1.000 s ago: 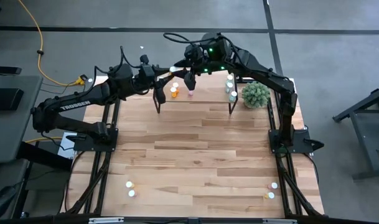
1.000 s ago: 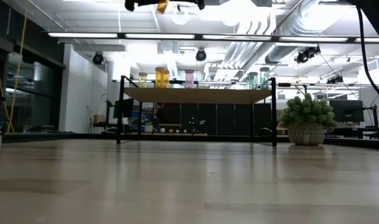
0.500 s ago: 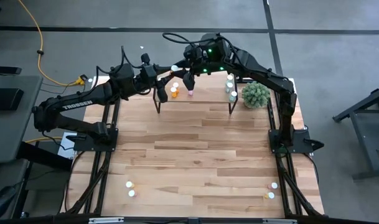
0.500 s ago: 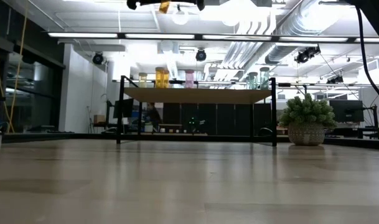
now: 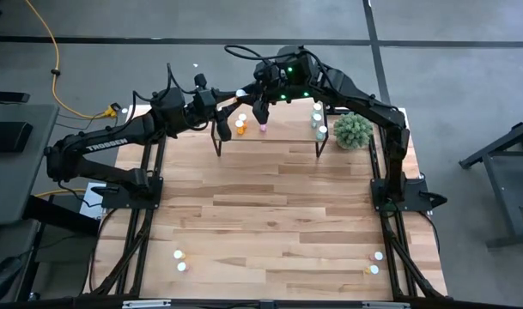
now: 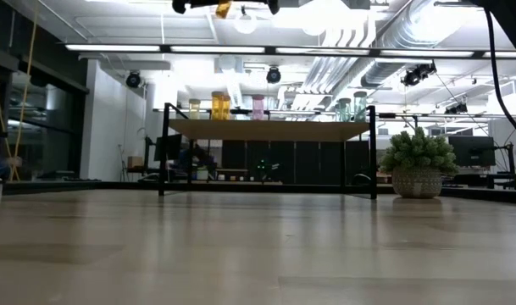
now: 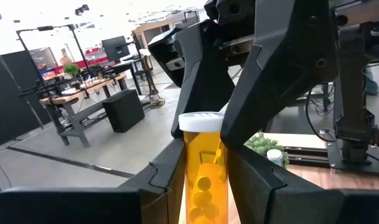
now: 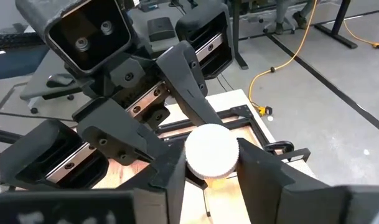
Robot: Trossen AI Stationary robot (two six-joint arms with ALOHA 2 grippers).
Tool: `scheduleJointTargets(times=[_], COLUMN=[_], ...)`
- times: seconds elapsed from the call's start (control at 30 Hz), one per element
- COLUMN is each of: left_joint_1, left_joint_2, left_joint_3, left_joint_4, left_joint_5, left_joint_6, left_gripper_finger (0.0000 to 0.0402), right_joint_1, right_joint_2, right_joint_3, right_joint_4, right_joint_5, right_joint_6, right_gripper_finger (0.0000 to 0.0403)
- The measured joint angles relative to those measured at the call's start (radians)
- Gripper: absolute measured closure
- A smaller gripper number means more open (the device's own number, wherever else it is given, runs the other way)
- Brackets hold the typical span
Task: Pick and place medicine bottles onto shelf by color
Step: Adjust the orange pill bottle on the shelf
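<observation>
A yellow-orange bottle (image 7: 201, 180) with a white cap (image 5: 240, 93) is held in the air above the left end of the shelf (image 5: 282, 136). Both grippers meet at it. My left gripper (image 7: 205, 155) is shut on its body. My right gripper (image 8: 211, 163) comes at it from the cap end. In the low view the bottle (image 6: 222, 8) sits high above the shelf (image 6: 266, 129). On the shelf stand yellow (image 6: 195, 108), yellow-orange (image 6: 219, 106), pink (image 6: 258, 107) and teal (image 6: 352, 107) bottles, each on its base. My left gripper pinches the bottle's body (image 7: 200, 163) below the cap, between its two fingers. The fingers come from the table's left and lie across the bottle, which is clear of the shelf. My right gripper has the white cap (image 8: 211, 149) between its two fingers (image 8: 170, 171), one against each side. It comes along the bottle's axis, facing the cap's top.
A green plant ball in a pot (image 5: 353, 130) stands just right of the shelf. Two bottles (image 5: 180, 261) stand near the table's near left corner and two more (image 5: 375, 263) near its near right corner. The wide wood tabletop (image 5: 270, 206) lies between.
</observation>
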Motion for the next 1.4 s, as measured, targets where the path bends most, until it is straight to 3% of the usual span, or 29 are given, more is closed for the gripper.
scheduleJointTargets(times=[0.33,0.77,1.07,1.4], left_joint_1=[0.0,0.001,0.001,0.0], left_joint_2=[0.0,-0.017,-0.123,-0.337], left_joint_3=[0.0,0.0,0.0,0.0], left_joint_4=[0.0,-0.052,-0.265,-0.393], left_joint_5=[0.0,-0.035,-0.165,-0.172], left_joint_6=[0.0,-0.029,-0.024,-0.208], left_gripper_finger=[0.029,0.0183,0.0166,0.0167], right_joint_1=[0.0,-0.023,-0.044,-0.043], right_joint_2=[0.0,0.0,-0.001,0.102], right_joint_3=[0.0,0.0,0.0,-0.001], right_joint_4=[-0.001,-0.003,-0.004,-0.024], right_joint_5=[-0.002,-0.011,0.006,0.162], right_joint_6=[0.0,-0.004,-0.053,-0.088], right_gripper_finger=[0.0297,0.0299,0.0299,0.0299])
